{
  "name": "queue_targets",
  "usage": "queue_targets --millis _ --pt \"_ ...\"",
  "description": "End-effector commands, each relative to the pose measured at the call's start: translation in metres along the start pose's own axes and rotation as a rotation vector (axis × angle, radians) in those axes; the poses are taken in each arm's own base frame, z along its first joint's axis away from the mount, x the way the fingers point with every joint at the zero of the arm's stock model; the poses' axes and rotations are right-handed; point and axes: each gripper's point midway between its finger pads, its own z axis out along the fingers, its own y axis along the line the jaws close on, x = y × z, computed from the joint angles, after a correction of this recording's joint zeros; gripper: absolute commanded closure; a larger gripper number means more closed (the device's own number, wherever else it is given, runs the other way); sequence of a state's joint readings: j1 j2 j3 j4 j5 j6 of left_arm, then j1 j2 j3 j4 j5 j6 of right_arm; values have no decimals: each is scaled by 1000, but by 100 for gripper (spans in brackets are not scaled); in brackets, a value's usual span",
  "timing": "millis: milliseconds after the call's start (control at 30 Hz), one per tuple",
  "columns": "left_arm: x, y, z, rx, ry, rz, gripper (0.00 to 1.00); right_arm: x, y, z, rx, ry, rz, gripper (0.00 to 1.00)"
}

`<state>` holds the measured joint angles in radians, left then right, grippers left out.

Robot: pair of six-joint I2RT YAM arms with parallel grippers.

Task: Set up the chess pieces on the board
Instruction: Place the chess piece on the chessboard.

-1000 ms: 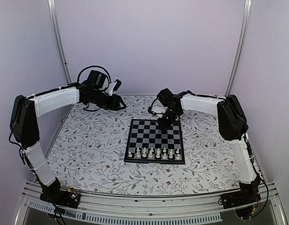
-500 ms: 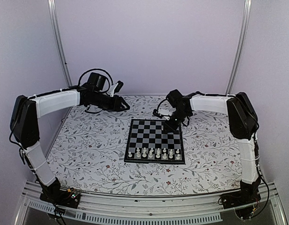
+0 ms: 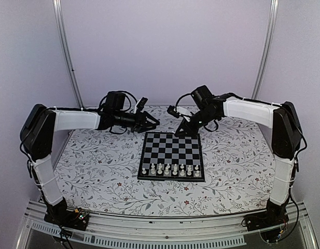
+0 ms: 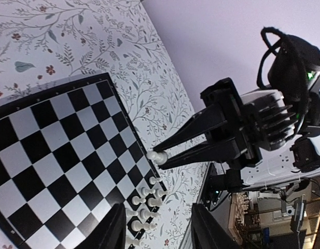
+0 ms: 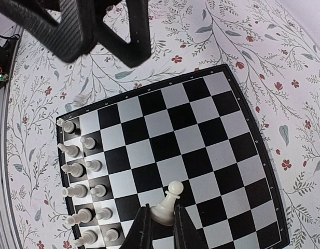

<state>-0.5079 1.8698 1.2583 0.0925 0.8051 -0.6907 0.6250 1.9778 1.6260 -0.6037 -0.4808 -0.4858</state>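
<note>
The board (image 5: pixel 201 150) looks smooth and slightly glossy; the pawn (image 5: pixel 167 206) at six o'clock looks like cream plastic with a sheen; the table (image 3: pixel 97 161) looks matt.

White arm shells (image 3: pixel 77 120), black joints (image 3: pixel 38 132)

Board (image 3: pixel 171 148) is laid flat on the table (image 3: pixel 97 161), slightly right of centre. Chess pieces (image 3: pixel 170 169) are ranged along the board's near edge, in what appear to be two close rows; the count is not resolved from above.

Left claw (image 3: pixel 156 123) is held over the table just beyond the board's far left corner, fingers apart. Right claw (image 3: pixel 181 133) is held over the board's far edge, right of the left claw, near it but apart. A single piece (image 5: pixel 169 202) is pinched between the right claw's fingers, well behind the near rows.
</note>
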Motion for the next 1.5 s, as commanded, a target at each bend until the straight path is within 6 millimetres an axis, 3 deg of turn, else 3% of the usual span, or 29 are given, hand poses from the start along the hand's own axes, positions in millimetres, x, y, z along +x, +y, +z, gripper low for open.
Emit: queue_targets --millis 0,333,1000,1467 --pt "13 -25 23 123 26 -7 55 -18 22 -6 -83 -48 -34 95" --pt "26 -25 49 148 54 -43 56 -27 41 -8 -115 -57 -59 94" --pt "39 -16 57 153 106 -89 61 -35 43 -9 -118 -69 -64 93" --pt "42 -24 58 195 121 -90 79 -30 38 -3 -106 -51 -47 92"
